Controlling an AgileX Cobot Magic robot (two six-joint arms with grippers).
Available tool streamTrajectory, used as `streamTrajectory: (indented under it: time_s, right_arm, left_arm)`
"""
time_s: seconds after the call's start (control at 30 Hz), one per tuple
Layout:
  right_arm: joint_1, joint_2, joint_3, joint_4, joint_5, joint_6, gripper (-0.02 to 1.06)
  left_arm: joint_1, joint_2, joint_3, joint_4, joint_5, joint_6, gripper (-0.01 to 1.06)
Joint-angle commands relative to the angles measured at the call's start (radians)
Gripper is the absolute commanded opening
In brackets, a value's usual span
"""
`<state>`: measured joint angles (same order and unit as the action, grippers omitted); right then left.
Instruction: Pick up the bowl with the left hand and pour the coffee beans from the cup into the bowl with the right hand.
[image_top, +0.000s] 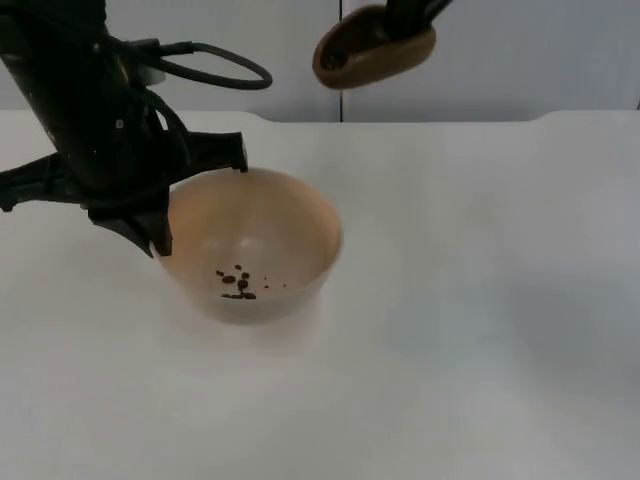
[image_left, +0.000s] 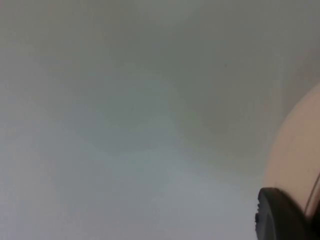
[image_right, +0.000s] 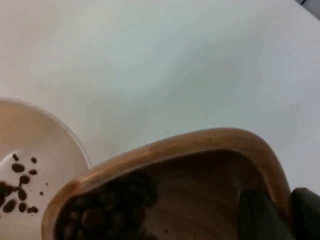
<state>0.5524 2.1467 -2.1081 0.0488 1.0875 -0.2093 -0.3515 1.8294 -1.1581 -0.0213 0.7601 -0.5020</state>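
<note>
Bowl (image_top: 262, 235) first: it's a pale beige one sitting toward the left-middle of the white table (image_top: 480, 300), and we can see a small scatter of coffee beans (image_top: 237, 283) at the bottom of it. From the top view we can't really tell whether it's resting on the table or lifted a little off it.

Our left gripper (image_top: 195, 195) is at the bowl's left rim. Both black fingers point down at the near-left side, so the jaws are pinching the bowl's wall between them. In the left wrist view we get the bowl's pale side (image_left: 295, 155) right next to a black fingertip (image_left: 280, 215), with blurry table behind.

Our right gripper (image_top: 405, 15) is up high near the grey partition wall (image_top: 500, 50), behind the bowl and a bit to its right. It's holding the brown wooden cup (image_top: 372, 50) tilted a little, mouth facing up. The right wrist view shows its jaws clamped on the cup's rim (image_right: 265, 165), one finger (image_right: 260, 215) inside and the other outside. Plenty of beans (image_right: 107, 207) are piled at the cup's low lip, and the bowl (image_right: 55, 150) with its few beans (image_right: 20, 185) sits just below that lip.
</note>
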Motion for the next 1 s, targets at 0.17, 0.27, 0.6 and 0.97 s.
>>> streamTrajectory:
  time_s: [0.17, 0.27, 0.6, 0.97]
  right_arm:
    - [-0.045, -0.010, 0.172, 0.043, -0.177, 0.014, 0.00]
    - [-0.053, -0.010, 0.232, 0.043, -0.241, 0.017, 0.00]
    - [-0.072, -0.010, 0.435, 0.069, -0.448, 0.047, 0.00]
    - [-0.091, -0.010, 0.614, 0.069, -0.644, 0.092, 0.00]
  left_arm:
    - [0.120, -0.014, -0.005, 0.021, -0.034, -0.024, 0.00]
    - [0.150, -0.014, -0.005, 0.021, -0.043, -0.018, 0.00]
    - [0.192, -0.003, -0.005, 0.029, -0.075, 0.003, 0.00]
    - [0.192, 0.082, -0.003, 0.027, -0.104, 0.007, 0.00]
